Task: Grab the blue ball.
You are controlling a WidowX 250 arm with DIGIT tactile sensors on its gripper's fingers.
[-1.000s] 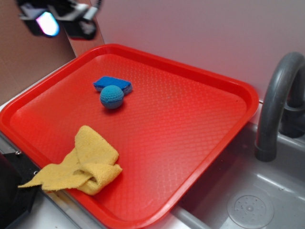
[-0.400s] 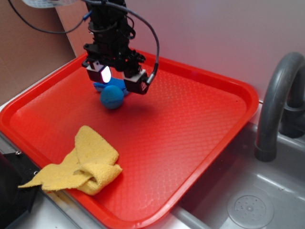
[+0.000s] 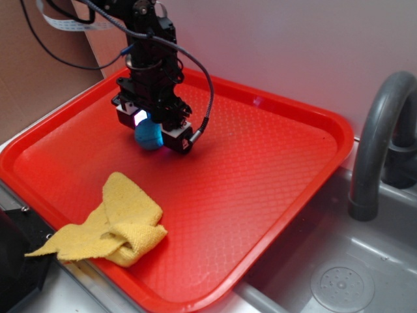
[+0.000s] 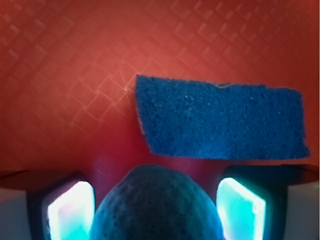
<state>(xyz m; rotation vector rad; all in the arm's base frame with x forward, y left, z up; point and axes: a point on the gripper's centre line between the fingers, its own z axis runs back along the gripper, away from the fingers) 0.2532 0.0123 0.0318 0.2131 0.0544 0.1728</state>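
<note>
The blue ball (image 3: 149, 135) is a small teal knitted ball on the red tray (image 3: 260, 169). My gripper (image 3: 152, 132) is down over it, with one finger on each side. In the wrist view the ball (image 4: 157, 205) fills the lower middle, between the two glowing pads (image 4: 70, 212). A thin gap shows on each side, so the jaws are open and not pressing it. The flat dark blue piece (image 4: 222, 122) lies just beyond the ball; in the exterior view the gripper hides it.
A crumpled yellow cloth (image 3: 117, 225) lies over the tray's front left edge. A grey sink (image 3: 352, 274) with a curved faucet (image 3: 378, 143) is on the right. A white wall stands behind the tray.
My arm has come into view and dropped over the ball. The fingers now straddle the ball, lower than 0.4 s ago. The ball and cloth have not moved.
</note>
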